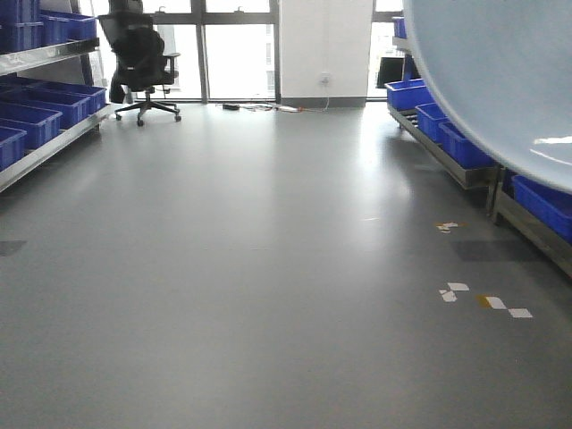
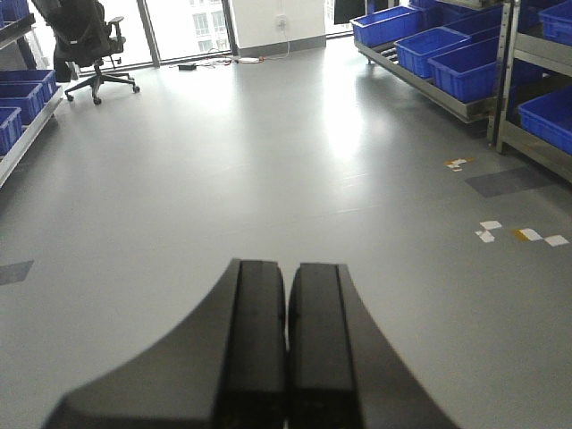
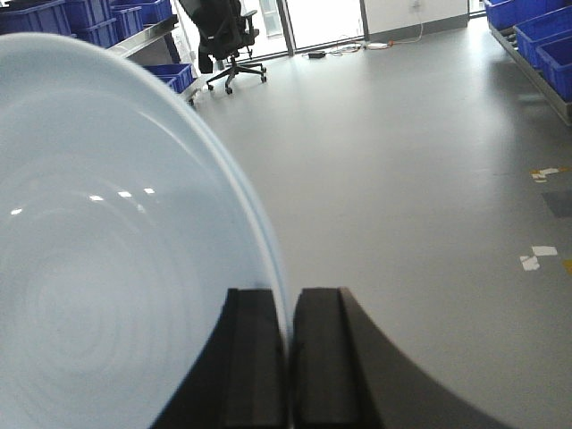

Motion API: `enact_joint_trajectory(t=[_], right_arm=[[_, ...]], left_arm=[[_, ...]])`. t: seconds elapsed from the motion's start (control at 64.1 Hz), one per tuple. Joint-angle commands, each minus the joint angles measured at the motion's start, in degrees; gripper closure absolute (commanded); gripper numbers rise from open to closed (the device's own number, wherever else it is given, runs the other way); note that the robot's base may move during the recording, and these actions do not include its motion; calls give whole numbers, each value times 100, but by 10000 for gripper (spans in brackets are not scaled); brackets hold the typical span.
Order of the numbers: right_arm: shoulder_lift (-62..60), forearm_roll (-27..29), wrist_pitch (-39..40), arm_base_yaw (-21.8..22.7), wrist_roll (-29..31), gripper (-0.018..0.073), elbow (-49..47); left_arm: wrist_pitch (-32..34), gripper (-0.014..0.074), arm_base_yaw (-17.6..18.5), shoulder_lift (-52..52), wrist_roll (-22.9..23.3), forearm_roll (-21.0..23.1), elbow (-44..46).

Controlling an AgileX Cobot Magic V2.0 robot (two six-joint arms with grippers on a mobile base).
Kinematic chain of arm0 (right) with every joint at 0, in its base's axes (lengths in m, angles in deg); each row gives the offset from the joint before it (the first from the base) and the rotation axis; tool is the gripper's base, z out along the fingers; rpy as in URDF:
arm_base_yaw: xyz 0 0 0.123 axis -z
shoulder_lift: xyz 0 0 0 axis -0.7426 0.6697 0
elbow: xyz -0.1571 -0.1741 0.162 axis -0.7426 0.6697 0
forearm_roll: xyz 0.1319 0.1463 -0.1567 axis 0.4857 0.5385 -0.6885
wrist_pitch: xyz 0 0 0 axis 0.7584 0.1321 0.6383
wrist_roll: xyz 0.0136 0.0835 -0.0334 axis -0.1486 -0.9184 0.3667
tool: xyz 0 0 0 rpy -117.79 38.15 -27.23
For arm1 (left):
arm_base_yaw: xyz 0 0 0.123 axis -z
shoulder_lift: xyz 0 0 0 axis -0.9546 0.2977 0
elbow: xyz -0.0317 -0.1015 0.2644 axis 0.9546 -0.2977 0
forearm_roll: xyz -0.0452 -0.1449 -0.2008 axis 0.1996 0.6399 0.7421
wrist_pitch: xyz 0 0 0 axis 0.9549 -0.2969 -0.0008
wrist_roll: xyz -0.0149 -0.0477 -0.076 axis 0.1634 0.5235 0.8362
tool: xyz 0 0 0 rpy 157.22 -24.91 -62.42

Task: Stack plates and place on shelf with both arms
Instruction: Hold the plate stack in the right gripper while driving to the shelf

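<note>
Right end effector (image 3: 288,357) clamps rim of pale plate (image 3: 107,250). Plate stands on edge, spreading toward 10 o'clock. Left end effector (image 2: 287,349) pinched together, empty. Shelf (image 2: 451,105) with blue crates (image 2: 465,71) at 2 o'clock, well apart; right arm likely nearer.

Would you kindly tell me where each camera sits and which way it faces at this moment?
Exterior front: on the robot, facing forward across the grey floor to the windows; no arm shows, only a plate crossing the upper right.
Left wrist: behind the left gripper, shut and empty, looking along the floor.
Right wrist: behind the right gripper, shut on the plate's rim.
Shared: all three see the office chair.
</note>
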Motion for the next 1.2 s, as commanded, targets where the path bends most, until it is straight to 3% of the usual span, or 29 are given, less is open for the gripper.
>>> enact_joint_trajectory(t=[0.0, 1.185], right_arm=[[19, 35, 574, 15, 25, 509, -182], [19, 35, 569, 17, 25, 509, -182]], left_arm=[[531, 514, -12, 31, 51, 14, 177], [531, 514, -12, 31, 51, 14, 177]])
